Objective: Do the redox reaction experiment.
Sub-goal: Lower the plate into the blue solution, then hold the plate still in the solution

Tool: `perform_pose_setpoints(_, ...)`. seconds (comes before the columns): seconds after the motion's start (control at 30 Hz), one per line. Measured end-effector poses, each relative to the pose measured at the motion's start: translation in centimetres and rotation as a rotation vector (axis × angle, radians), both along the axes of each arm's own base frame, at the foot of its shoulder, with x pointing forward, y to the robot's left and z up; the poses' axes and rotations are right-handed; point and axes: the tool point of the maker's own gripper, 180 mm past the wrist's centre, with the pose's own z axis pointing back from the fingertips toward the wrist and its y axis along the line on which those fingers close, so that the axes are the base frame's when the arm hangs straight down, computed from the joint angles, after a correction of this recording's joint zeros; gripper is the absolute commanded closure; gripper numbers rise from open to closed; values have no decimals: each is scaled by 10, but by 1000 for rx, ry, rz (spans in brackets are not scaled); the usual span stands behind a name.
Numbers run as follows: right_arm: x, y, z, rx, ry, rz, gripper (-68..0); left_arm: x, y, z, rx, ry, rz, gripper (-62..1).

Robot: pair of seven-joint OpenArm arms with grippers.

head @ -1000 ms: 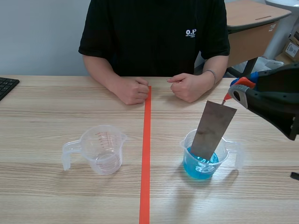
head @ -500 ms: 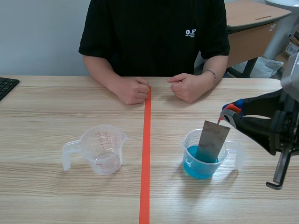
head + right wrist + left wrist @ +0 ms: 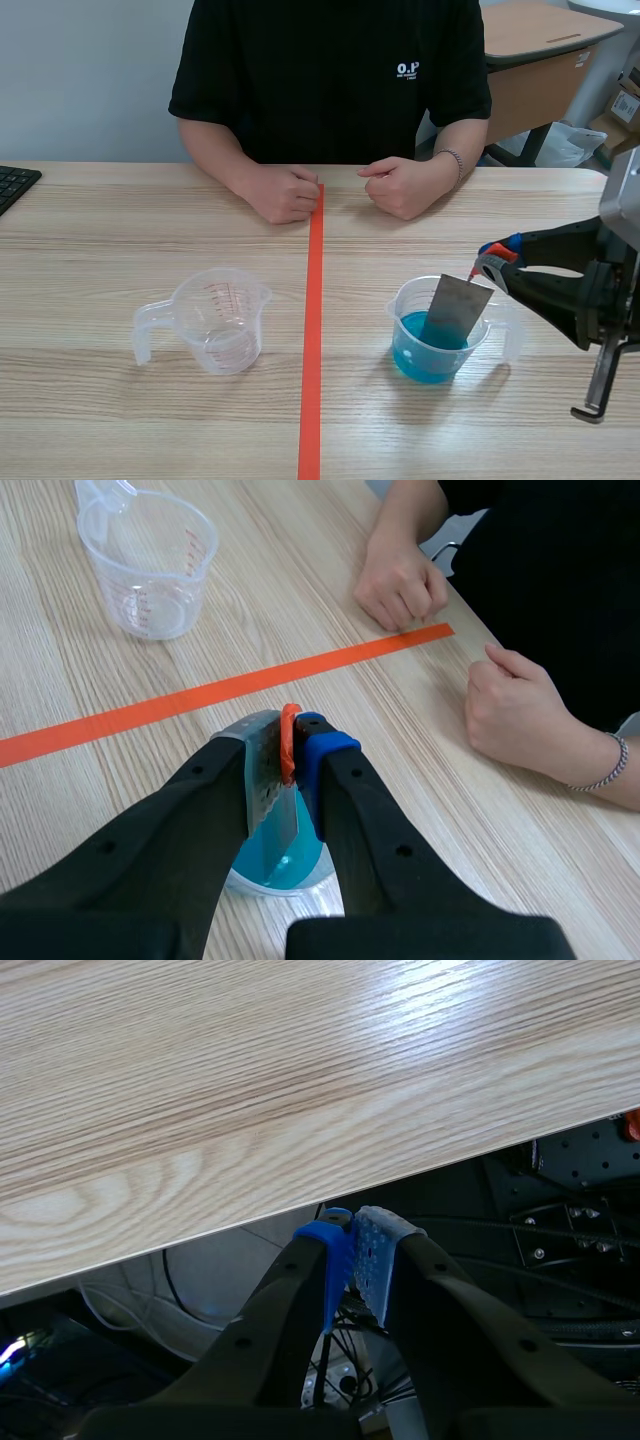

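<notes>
Right end effector [image 3: 486, 262] gripping metal sheet [image 3: 455, 310], dipped in beaker [image 3: 402, 332]

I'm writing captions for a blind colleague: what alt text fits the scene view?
The right gripper holds a grey metal sheet dipped into a plastic cup of blue liquid on a wooden table. Left of the orange tape line stands a clear measuring cup, and a person in black sits opposite, hands resting on the table.

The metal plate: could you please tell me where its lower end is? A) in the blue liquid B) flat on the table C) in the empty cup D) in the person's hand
A: held by the right tool, the plate dips into the blue liquid in the cup.
</notes>
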Motion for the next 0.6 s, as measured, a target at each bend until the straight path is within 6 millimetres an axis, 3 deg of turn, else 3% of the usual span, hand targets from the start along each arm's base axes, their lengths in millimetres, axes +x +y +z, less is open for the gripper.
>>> perform_pose_setpoints(0.6, 0, -1, -1, 4, -1, 0, -15, 0, 0, 0, 0, 1, 0, -41)
